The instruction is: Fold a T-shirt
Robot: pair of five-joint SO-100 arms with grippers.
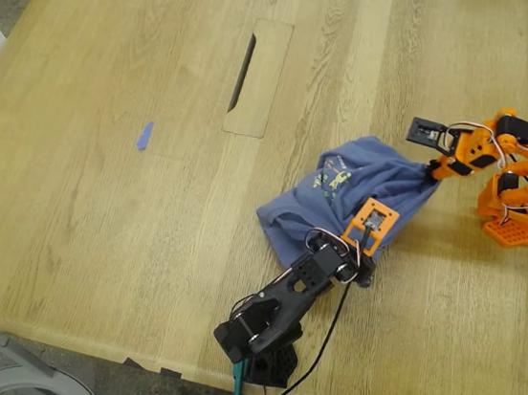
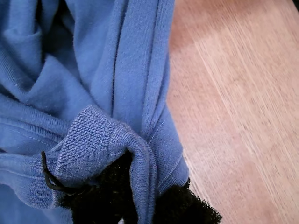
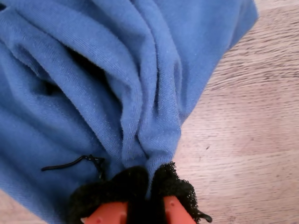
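The T-shirt (image 1: 341, 197) lies in a bunched heap on the counter (image 1: 96, 235), toward the exterior view's right. I hold it in two places. My first pincer (image 1: 362, 265) – the black one, on the near edge of the heap in the exterior view – is pinched tight on a thick ribbed edge of the cloth. My second pincer (image 1: 433, 170), the orange one, is closed on a fold at the heap's far right in that view. The cloth runs in a short, tight band from one pincer to the other, and the rest of the shirt, with its small yellow-green picture (image 1: 332, 179), sags away toward the exterior view's left. That is where the big bare wood is – so I think the next move is to draw my two pincers apart and lay the shirt out flat that way
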